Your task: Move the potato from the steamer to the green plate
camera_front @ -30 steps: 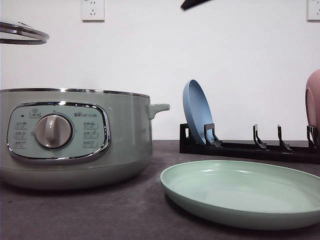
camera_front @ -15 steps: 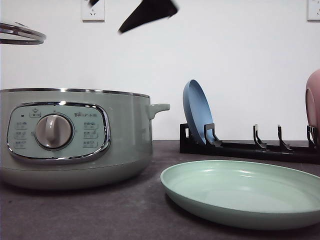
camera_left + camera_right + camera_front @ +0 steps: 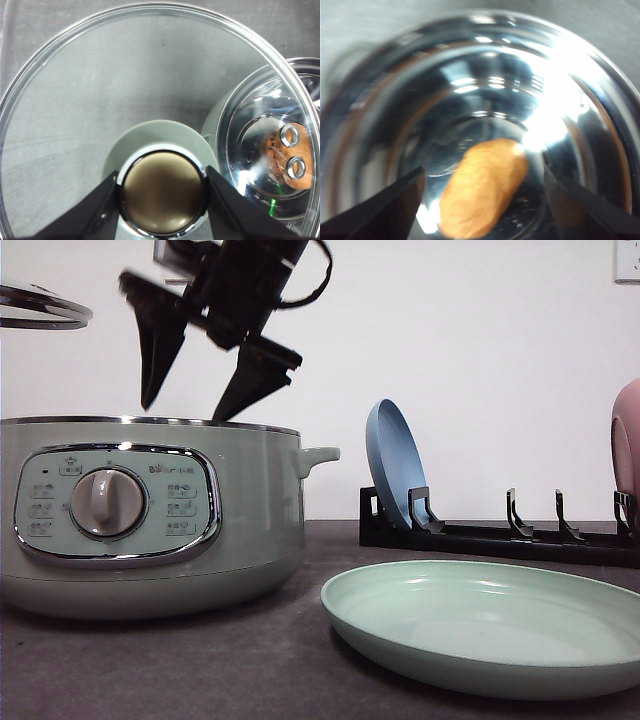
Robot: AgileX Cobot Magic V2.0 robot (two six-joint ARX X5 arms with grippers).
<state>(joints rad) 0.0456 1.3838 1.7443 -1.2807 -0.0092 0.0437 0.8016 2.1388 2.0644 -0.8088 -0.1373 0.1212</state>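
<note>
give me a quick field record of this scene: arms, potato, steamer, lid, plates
right gripper: open, above the steamer's opening, potato between its fingers in the wrist view, not gripped
left gripper: shut on the knob of the round glass lid, held up off the pot
orange-brown oval potato: lying in the shiny steamer bowl
pale sage-green steamer: uncovered, on the dark table
pale mint green plate: empty, beside the steamer
blue plate: upright in the black rack

Black tool, pointed fingers, looped cable
</note>
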